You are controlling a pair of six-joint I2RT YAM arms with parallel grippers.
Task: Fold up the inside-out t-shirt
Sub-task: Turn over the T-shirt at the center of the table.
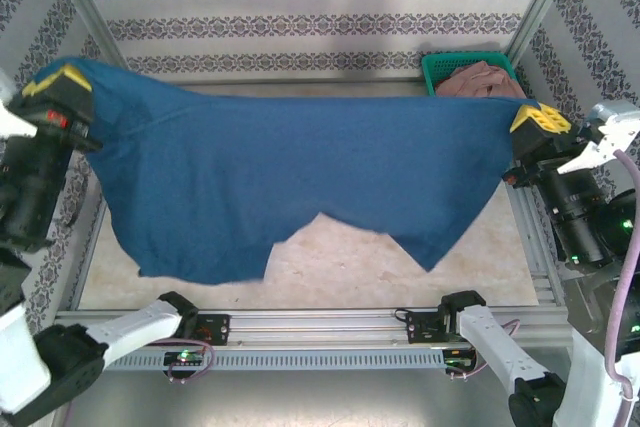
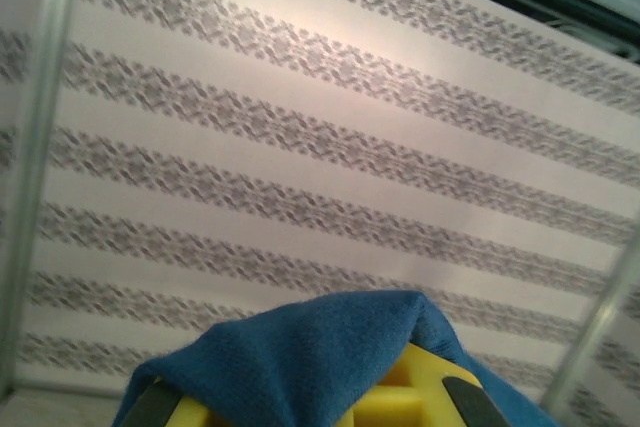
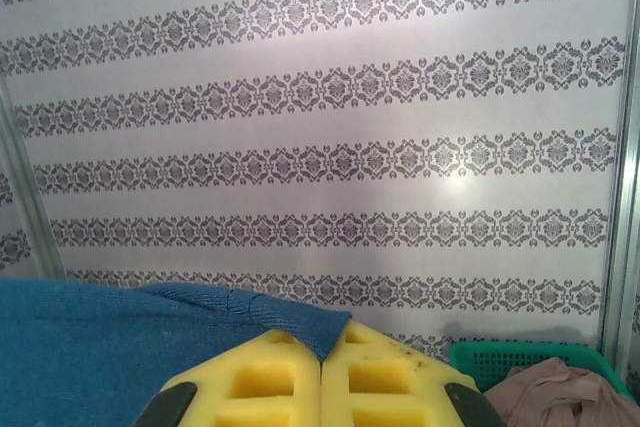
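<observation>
Spreading step: the inside-out t-shirt (image 1: 300, 177) hangs stretched between the left gripper (image 1: 60, 82) and right gripper (image 1: 540, 119), both clamped on its edge. The next move is probably to lower it flat beneath the 2 claws.

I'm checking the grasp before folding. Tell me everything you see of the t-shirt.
The t-shirt is plain dark blue, soft knit cloth. It hangs spread wide above the table, top edge stretched between the left gripper and right gripper, both shut on it. Its lower edge droops unevenly, with a central notch.
</observation>
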